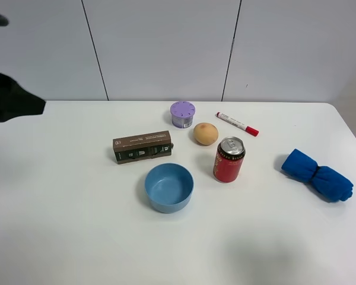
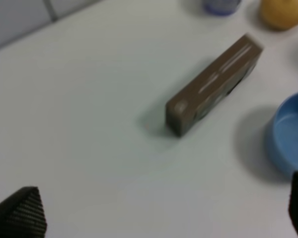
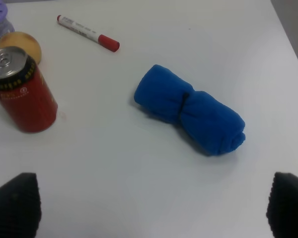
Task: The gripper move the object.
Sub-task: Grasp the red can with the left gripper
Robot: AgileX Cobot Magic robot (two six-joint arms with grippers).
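Note:
The red drink can (image 1: pixel 229 159) with a silver top stands upright on the white table (image 1: pixel 65 225), right of the blue bowl (image 1: pixel 169 187). It also shows in the right wrist view (image 3: pixel 21 94). My right gripper (image 3: pixel 151 208) is open and empty, above the table near the rolled blue cloth (image 3: pixel 191 110), apart from the can; it is out of the exterior view. My left gripper (image 2: pixel 159 218) is open and empty over bare table, short of the brown box (image 2: pixel 213 84). A dark part of the left arm (image 1: pixel 12 101) shows at the far left edge.
A brown box (image 1: pixel 142 146) lies left of the can. An orange-yellow fruit (image 1: pixel 206 133), a purple-lidded tub (image 1: pixel 183 114) and a red-capped marker (image 1: pixel 237 123) sit behind it. The blue cloth (image 1: pixel 317 175) lies at the right, near the table edge.

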